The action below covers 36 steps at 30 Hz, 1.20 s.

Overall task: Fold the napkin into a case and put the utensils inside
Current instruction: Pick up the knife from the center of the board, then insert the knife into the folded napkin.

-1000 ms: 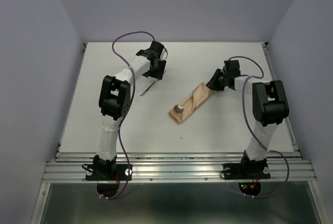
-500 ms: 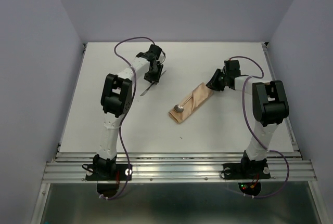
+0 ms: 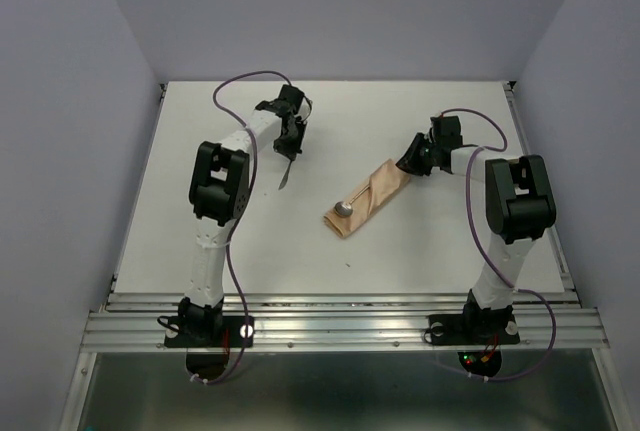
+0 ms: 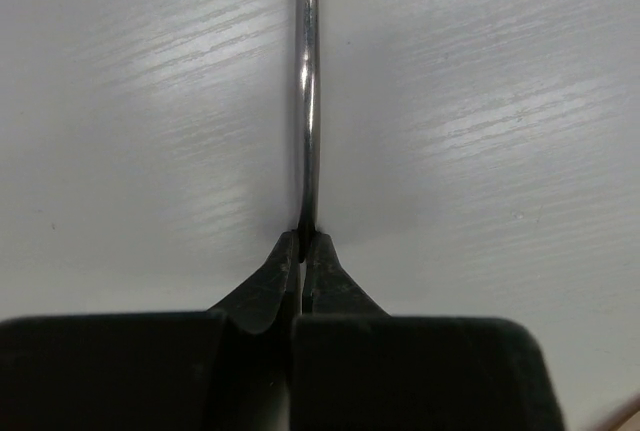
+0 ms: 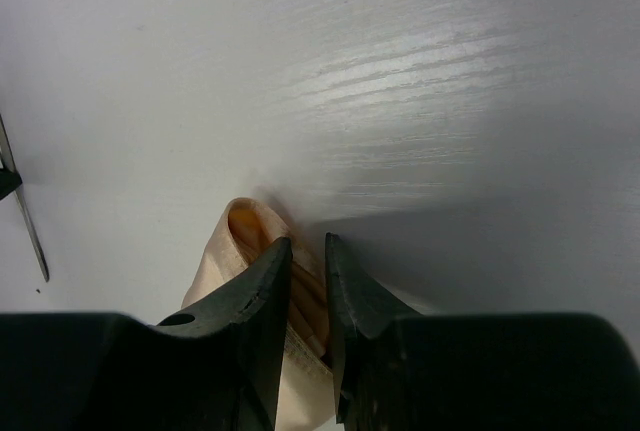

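The napkin is folded into a narrow peach case (image 3: 368, 198) that lies slanted at mid-table. A spoon (image 3: 343, 207) sticks out of its lower end, round bowl showing. My right gripper (image 3: 406, 168) is at the case's upper right end. In the right wrist view, the right gripper (image 5: 307, 248) is slightly open around layers of the case (image 5: 243, 232). My left gripper (image 3: 291, 147), just left of mid-table, is shut on the middle of a thin silver utensil (image 3: 285, 179). In the left wrist view, the left gripper (image 4: 304, 239) pinches the utensil's handle (image 4: 311, 101), which runs straight away over the table.
The white table (image 3: 450, 241) has raised edges left and right, and grey walls stand close on three sides. Purple cables loop above both arms. In the right wrist view the utensil (image 5: 26, 223) shows at the left edge.
My left gripper has gone from open to shut on the utensil's handle. The utensil has turned from a slant to nearly straight. The right arm and the case have not moved.
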Tool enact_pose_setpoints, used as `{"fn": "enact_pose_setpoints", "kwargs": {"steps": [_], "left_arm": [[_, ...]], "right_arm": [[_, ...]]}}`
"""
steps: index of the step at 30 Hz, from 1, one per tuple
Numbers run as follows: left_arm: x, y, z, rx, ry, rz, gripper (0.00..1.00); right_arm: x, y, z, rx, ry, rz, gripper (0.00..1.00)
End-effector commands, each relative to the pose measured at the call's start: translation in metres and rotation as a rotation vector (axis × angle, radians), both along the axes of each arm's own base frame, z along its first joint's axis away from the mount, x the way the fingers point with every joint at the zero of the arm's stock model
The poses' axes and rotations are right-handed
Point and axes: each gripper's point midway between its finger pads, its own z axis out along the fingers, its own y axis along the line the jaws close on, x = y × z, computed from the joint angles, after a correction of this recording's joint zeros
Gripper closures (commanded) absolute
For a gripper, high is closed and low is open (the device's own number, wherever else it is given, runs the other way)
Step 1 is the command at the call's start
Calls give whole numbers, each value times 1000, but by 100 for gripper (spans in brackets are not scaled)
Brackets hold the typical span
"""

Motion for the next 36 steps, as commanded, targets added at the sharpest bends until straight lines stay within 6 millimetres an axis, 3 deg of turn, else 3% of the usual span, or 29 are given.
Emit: {"fn": "enact_pose_setpoints", "kwargs": {"steps": [1,2,7,12,20,23,27,31,36], "left_arm": [[-11,-10,33,-34,-43,-16,100],[-12,-13,50,-53,-75,-19,100],[-26,-26,90,-98,-144,-45,100],[-52,-49,98,-107,-143,-107,100],[-106,-101,98,-111,-116,-247,100],[-122,-112,95,-113,-100,-286,100],[-158,-135,92,-129,-67,-370,100],[-184,-144,87,-121,-38,-419,100],[-204,-139,70,-63,5,-430,100]], "right_arm": [[-31,-7,-22,-55,110,10,73],[-31,-6,-22,-55,110,9,73],[-29,-6,-21,-54,105,6,73],[-27,-7,-20,-56,103,5,73],[-27,-7,-21,-57,106,-5,73],[-26,-7,-21,-58,104,-4,73],[-24,-7,-20,-53,101,-4,73],[-21,-6,-19,-50,99,-4,73],[-19,-5,-16,-45,90,-3,73]]}}
